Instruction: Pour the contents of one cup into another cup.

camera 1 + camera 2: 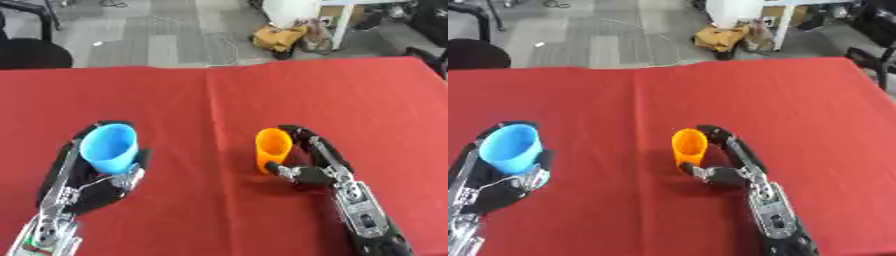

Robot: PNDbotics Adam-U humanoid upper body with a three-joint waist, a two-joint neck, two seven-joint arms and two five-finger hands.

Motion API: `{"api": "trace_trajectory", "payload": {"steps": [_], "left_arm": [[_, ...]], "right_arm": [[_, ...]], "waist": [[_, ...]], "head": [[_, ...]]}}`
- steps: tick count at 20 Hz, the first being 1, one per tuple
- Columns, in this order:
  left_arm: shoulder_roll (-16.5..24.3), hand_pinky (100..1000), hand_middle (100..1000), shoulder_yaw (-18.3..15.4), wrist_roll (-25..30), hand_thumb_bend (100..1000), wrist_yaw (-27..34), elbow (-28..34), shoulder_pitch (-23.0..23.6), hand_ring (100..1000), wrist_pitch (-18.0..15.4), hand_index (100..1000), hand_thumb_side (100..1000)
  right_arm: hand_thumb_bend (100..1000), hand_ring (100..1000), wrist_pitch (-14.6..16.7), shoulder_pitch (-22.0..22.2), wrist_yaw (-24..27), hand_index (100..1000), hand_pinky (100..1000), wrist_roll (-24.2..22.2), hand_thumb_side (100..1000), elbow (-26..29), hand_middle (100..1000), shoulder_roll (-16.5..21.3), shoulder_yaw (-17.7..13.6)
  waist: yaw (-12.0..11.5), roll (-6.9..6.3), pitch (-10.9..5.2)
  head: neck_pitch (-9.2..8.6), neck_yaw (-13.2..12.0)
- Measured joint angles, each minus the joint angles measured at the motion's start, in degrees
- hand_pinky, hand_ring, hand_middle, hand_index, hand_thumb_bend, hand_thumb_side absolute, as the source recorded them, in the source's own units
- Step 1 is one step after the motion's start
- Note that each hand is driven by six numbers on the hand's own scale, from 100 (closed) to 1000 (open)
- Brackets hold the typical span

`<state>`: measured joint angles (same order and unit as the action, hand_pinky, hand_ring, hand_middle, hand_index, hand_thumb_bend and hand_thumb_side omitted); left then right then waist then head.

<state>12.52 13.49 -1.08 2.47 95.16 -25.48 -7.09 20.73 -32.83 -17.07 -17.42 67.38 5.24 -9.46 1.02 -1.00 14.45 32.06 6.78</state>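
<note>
The left robot hand [92, 182] has its fingers curled round the blue cup [109, 148] and the right robot hand [308, 165] is wrapped round the orange cup [272, 149], both cups upright and well apart over the red bench [219, 100], so no pouring looks done yet.

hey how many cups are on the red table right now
2. The blue cup is near the left side, held in the left hand. The orange cup is near the middle, with the right hand curled round it. None seem hidden.
</note>
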Motion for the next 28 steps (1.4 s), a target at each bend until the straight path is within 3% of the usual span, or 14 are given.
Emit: {"api": "trace_trajectory", "payload": {"steps": [11,28], "left_arm": [[-0.45,477,453,0.02,0.04,152,-0.01,0.0,0.0,456,0.03,689,100],[-0.97,476,454,0.27,0.05,160,-0.36,-0.01,-0.03,457,0.04,688,100]], "right_arm": [[597,893,0.13,-0.54,-0.75,865,956,-0.51,282,-0.17,552,-0.94,0.74],[577,879,1.54,-2.99,-5.97,867,954,-1.86,281,-2.11,540,-2.36,2.82]], "waist": [[-0.19,-0.06,0.0],[-0.32,-0.79,0.01]], "head": [[0.01,0.44],[0.05,1.2]]}}
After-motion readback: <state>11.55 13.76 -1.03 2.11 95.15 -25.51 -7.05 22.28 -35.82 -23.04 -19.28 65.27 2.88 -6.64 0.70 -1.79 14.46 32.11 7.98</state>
